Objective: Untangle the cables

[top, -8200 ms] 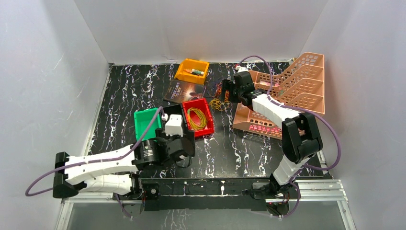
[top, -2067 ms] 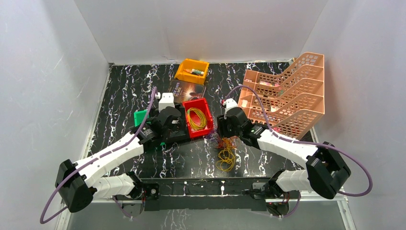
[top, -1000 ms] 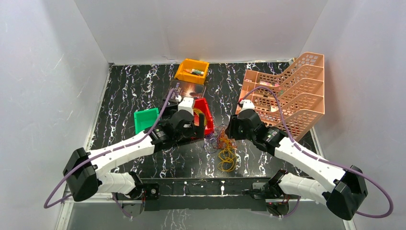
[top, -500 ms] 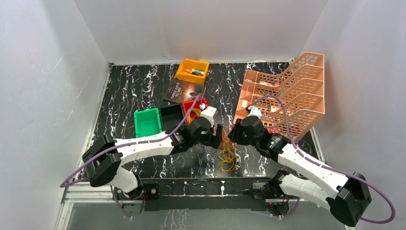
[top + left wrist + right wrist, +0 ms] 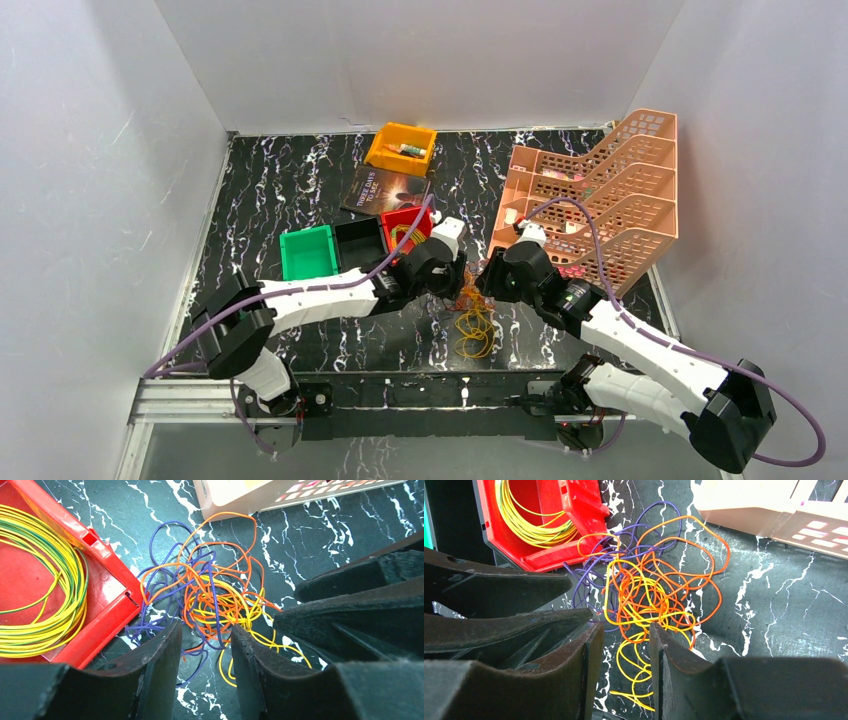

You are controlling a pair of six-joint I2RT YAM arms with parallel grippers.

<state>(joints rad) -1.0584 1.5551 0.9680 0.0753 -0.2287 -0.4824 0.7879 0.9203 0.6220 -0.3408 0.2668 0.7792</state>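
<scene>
**Both pincers at the tangle**

The cables (image 5: pixel 470 303) are a knot of orange, yellow and purple loops. They lie on the dark marbled table (image 5: pixel 280 180), just in front of the red bin (image 5: pixel 107 587) and near the foot of the pink file rack (image 5: pixel 600 190). Eight seconds back they sat up beside that rack, and I have since dragged them to the middle with my right arm. In the last second my left arm swung across from the bins. My left pincer (image 5: pixel 206 635) now faces the heap from the side opposite my right pincer (image 5: pixel 625 630). Both have their fingers apart over the strands. Whether any strand touches a pad I cannot quite tell. I judge the gathering done, and the pulling apart can begin, each side taking a different colour.
</scene>
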